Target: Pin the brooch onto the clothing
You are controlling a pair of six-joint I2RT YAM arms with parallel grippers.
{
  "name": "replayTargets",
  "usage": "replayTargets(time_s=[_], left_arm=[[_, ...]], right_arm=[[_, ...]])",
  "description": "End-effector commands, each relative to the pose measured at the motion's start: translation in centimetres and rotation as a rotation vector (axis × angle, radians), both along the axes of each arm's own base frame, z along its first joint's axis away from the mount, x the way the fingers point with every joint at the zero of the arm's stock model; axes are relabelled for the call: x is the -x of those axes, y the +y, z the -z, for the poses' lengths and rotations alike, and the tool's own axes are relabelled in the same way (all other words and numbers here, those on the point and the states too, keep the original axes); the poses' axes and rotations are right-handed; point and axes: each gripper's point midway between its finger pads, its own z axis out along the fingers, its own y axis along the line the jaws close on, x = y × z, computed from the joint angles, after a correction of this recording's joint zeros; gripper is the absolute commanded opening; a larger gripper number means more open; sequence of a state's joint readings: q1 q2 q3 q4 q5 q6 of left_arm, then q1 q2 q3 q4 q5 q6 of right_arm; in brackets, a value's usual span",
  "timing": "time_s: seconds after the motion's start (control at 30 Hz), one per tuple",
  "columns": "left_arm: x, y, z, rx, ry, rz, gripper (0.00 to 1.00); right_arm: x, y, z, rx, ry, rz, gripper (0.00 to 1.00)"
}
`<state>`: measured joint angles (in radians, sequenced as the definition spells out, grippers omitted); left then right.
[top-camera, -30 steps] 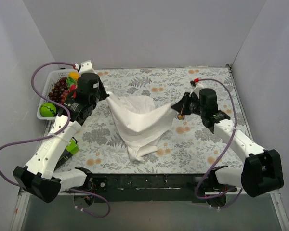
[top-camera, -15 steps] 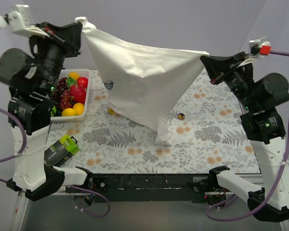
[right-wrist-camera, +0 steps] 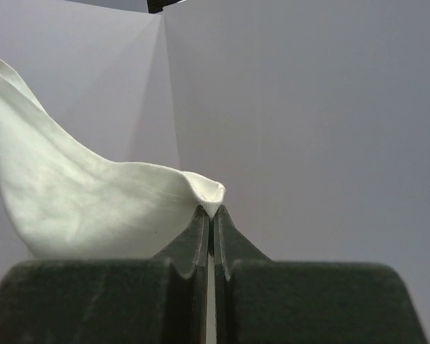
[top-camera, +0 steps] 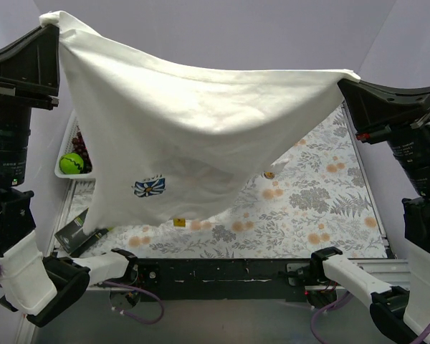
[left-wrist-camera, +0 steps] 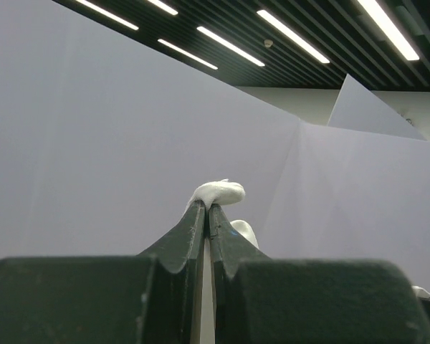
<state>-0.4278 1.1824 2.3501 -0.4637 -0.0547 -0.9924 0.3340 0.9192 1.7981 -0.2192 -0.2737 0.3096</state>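
Observation:
The white T-shirt (top-camera: 201, 129) hangs spread high above the table between both arms, its blue-and-white flower print (top-camera: 149, 186) low on the left. My left gripper (top-camera: 51, 20) is shut on its upper left corner (left-wrist-camera: 216, 192). My right gripper (top-camera: 344, 77) is shut on its upper right corner (right-wrist-camera: 204, 192). The brooch (top-camera: 269, 174) lies on the floral table just under the shirt's lower edge, partly hidden. The neck label is out of view.
A white basket (top-camera: 63, 172) with a green fruit (top-camera: 71, 163) and grapes stands at the left edge, mostly behind the shirt. A black-and-green packet (top-camera: 75, 231) lies at front left. A small yellow tag hangs at the shirt's lower edge.
Both arms have risen and moved apart, lifting the shirt off the table and stretching it wide. The shirt now hides most of the table; the flower print has dropped lower.

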Motion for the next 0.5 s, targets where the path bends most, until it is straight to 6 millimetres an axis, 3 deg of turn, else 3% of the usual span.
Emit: replayTargets(time_s=[0.0,0.13,0.27,0.37,0.47], left_arm=[[-2.3,-0.4,0.6,-0.003,0.031,-0.029,0.0],[-6.2,-1.0,2.9,-0.02,0.124,-0.085,0.0],[-10.5,-1.3,5.9,-0.046,0.232,-0.167,0.0],[-12.5,-1.5,6.6,-0.045,0.256,-0.203,0.0],[-13.0,-1.6,5.9,-0.042,0.243,-0.211,0.0]], right_arm=[[0.3,-0.8,-1.1,-0.012,-0.032,0.038,0.01],[-2.4,-0.6,0.1,0.013,0.008,0.09,0.01],[-6.8,0.2,2.0,0.043,0.079,0.129,0.01],[-9.3,1.0,2.6,0.062,0.111,0.131,0.01],[-11.0,1.3,2.1,0.057,0.113,0.149,0.01]])
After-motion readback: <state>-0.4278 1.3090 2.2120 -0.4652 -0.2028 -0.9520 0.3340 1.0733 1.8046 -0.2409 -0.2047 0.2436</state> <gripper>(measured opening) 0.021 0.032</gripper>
